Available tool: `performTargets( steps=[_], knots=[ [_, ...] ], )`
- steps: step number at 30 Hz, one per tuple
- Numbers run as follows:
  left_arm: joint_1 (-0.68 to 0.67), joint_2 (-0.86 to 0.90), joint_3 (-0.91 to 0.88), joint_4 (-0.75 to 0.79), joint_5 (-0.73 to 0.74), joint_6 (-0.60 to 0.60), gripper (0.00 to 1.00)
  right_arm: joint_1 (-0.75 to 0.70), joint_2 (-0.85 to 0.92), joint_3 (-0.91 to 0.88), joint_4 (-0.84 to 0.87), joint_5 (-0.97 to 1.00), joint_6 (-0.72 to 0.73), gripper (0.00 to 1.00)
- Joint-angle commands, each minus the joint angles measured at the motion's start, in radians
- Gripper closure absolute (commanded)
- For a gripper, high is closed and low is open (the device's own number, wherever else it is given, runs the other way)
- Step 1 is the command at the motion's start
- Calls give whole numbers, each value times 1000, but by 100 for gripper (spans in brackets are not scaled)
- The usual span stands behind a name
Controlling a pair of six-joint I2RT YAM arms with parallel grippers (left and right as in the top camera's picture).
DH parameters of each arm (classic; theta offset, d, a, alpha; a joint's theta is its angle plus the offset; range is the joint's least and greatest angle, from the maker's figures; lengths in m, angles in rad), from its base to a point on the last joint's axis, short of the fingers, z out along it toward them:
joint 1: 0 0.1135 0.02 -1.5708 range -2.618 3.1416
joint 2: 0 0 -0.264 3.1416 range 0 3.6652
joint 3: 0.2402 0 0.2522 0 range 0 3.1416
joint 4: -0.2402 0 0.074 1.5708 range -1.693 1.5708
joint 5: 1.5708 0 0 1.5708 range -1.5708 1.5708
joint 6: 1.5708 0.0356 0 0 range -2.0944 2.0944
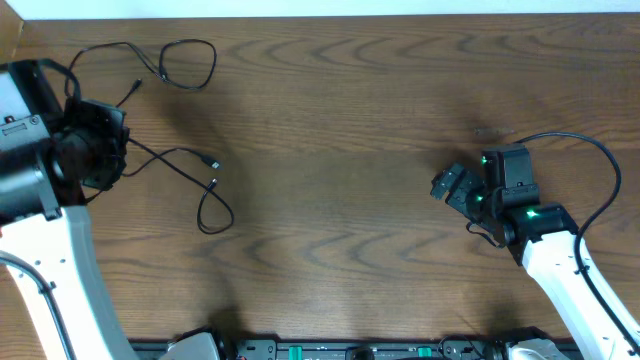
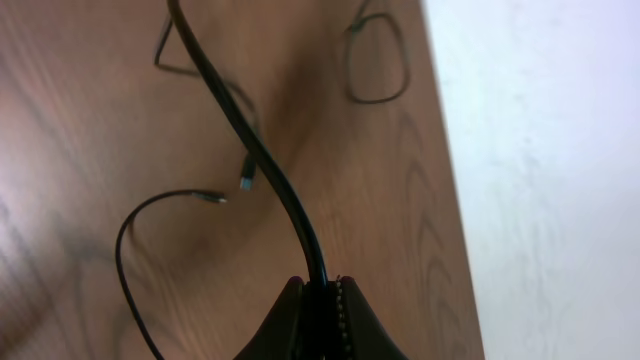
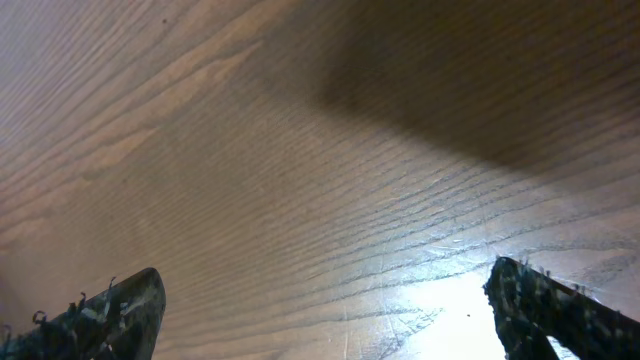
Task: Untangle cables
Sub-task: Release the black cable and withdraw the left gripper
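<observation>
The brown wood-grain desk (image 1: 340, 200) bears thin black cables (image 1: 165, 153) toward its left edge. One forms a small loop (image 1: 190, 62) close to the far edge, near the far left corner; another curl (image 1: 213, 212) lies further in, with two small plugs (image 1: 213, 162) just beside it

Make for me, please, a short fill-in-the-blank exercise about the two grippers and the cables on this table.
1. The left gripper has its jaws shut on a ___ cable.
2. The right gripper has its jaws ___ and holds nothing.
3. The other cables lie on the ___ half of the table.
Missing words: black; open; left.
</observation>
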Motion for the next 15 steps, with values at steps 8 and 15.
performTargets(
  steps=[8, 15],
  knots=[
    [230, 161, -52, 16, 59, 21, 92, -2, -2, 3, -2, 15, -14, 1],
    [363, 273, -52, 76, 6, 189, 92, -2, -2, 3, -3, 15, -14, 1]
  ],
)
